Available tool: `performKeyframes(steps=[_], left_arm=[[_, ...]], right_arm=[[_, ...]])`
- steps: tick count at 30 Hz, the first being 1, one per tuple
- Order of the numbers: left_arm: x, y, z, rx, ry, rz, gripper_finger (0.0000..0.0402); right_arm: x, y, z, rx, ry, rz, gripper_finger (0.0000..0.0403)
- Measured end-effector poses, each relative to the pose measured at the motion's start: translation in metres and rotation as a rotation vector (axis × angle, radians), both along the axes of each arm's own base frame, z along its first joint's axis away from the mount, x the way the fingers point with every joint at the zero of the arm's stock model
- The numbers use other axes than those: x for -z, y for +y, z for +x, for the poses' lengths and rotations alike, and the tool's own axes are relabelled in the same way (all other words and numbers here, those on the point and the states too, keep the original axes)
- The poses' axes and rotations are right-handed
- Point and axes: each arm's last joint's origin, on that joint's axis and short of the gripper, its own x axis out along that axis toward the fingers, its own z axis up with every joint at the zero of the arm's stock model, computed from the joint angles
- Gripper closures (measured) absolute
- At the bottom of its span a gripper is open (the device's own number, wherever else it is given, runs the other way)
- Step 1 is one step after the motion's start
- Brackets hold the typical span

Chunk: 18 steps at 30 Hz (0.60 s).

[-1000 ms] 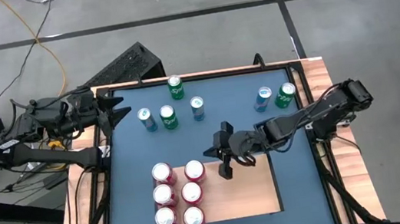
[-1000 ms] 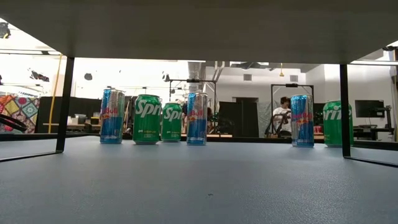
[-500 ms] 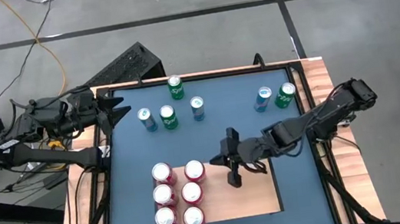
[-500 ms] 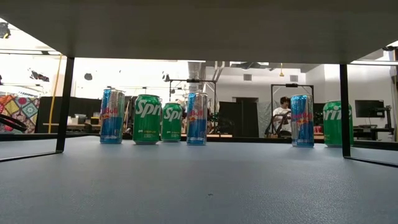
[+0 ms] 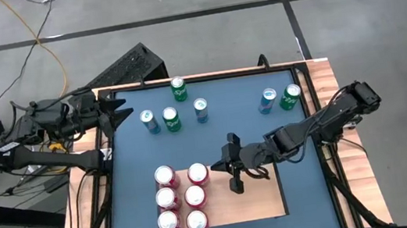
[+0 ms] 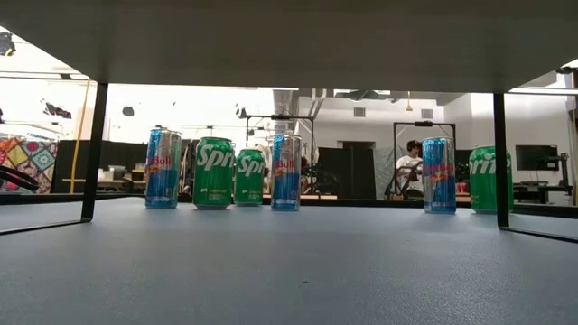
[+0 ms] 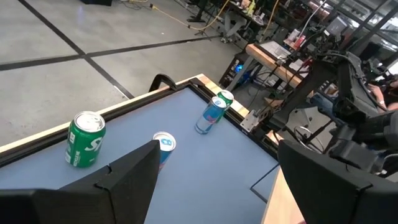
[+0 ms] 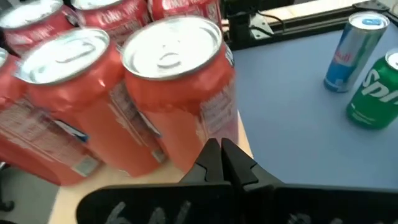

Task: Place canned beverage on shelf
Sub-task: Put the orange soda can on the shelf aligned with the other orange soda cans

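Coca-Cola cans [image 5: 181, 198], six of them, stand in two rows at the left end of the shelf [image 5: 258, 197], so the next step looks like fetching a Sprite can [image 5: 172, 119] or Red Bull can [image 5: 201, 109] near the table's far edge and setting it upright just beside the red rows. Right gripper [image 5: 234, 179] hovers over the shelf's far edge close to the nearest red can, fingers pressed together and empty; it must spread them before any reach. Left gripper [image 5: 118, 109] waits at the table's far left corner, fingers spread and empty.

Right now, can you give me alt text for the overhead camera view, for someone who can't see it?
The right claw, shut and empty, hovers over the wooden shelf beside six red cans standing on it. Six green and blue cans stand on the blue table beyond. The left claw, open, waits at the table's left edge.
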Motion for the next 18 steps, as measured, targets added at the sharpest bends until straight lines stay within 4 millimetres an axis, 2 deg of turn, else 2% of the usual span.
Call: performKeyframes(steps=[18], left_arm=[[-0.0001,0.0000,0.0000,0.001,0.003,0.007,0.0093]], right_arm=[[0.0007,-0.0024,-0.0012,-0.046,0.029,-0.011,0.0403]])
